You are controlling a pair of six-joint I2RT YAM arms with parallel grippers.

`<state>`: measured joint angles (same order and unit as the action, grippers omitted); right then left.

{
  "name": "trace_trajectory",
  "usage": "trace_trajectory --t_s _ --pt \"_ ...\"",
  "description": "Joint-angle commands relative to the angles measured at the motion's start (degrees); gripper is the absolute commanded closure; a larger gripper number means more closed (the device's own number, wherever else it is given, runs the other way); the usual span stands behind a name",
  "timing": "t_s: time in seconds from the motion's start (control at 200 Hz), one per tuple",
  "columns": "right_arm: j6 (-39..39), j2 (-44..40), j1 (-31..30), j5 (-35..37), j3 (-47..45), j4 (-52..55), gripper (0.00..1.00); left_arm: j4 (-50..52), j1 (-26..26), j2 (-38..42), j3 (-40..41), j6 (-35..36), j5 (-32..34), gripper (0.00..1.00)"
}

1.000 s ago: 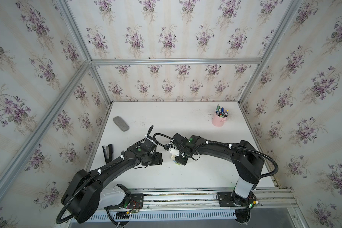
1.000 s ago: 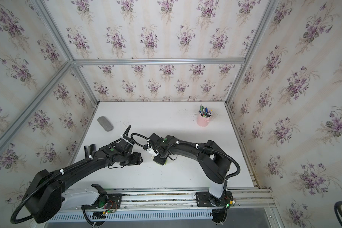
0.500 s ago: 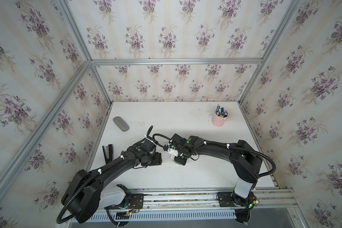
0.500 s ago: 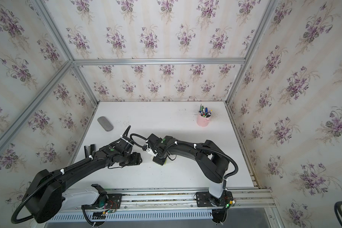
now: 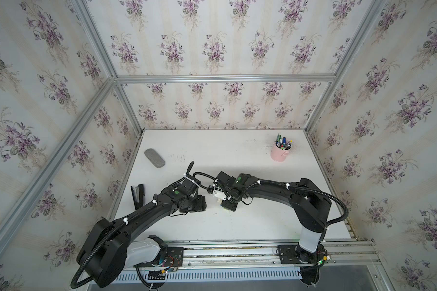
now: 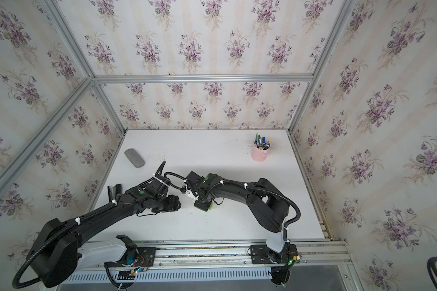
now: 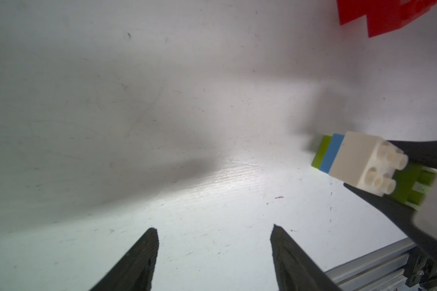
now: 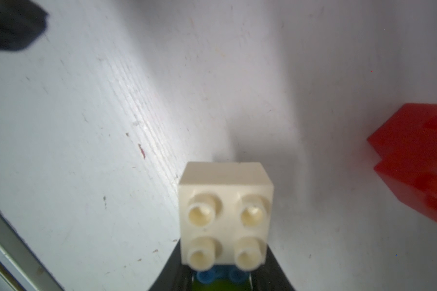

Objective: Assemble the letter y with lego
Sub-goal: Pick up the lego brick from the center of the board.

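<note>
My right gripper [image 8: 221, 277] is shut on a small lego stack held just above the table. A cream-white brick [image 8: 225, 214] sits at its end, with a blue brick [image 8: 220, 276] and a lime-green brick [image 8: 220, 287] between the jaws. The left wrist view shows the same stack: cream-white brick [image 7: 358, 163], blue brick [image 7: 331, 156], lime-green bricks [image 7: 321, 151]. Two red bricks [image 8: 414, 161] lie together on the table beside it, also in the left wrist view [image 7: 384, 12]. My left gripper [image 7: 213, 230] stands open and empty over bare table, close to the right gripper [image 5: 226, 204].
A pink pen cup [image 5: 279, 153] stands at the back right. A grey oblong pad [image 5: 154, 158] lies at the back left and a black stapler [image 5: 138, 192] by the left wall. The aluminium rail [image 5: 237, 249] runs along the front edge.
The right arm has shifted very slightly to the left with the stack in its grip. The left arm has stayed where it was.
</note>
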<state>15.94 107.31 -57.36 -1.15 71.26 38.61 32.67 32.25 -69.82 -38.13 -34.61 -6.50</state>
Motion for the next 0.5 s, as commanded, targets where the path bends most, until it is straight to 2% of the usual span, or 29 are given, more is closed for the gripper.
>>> trace_trajectory --t_s 0.0,0.165,0.5 --pt "-0.4 2.1 -0.2 -1.6 -1.3 2.6 0.84 -0.1 -0.2 0.4 0.1 0.0 0.0 0.28" --pt "-1.7 0.0 0.3 -1.3 -1.9 2.0 0.85 -0.1 -0.3 0.4 0.1 -0.2 -0.1 0.28" --pt "-8.4 -8.2 5.1 0.5 -4.0 -0.2 0.84 -0.1 -0.3 -0.2 -1.2 -0.3 -0.6 0.28"
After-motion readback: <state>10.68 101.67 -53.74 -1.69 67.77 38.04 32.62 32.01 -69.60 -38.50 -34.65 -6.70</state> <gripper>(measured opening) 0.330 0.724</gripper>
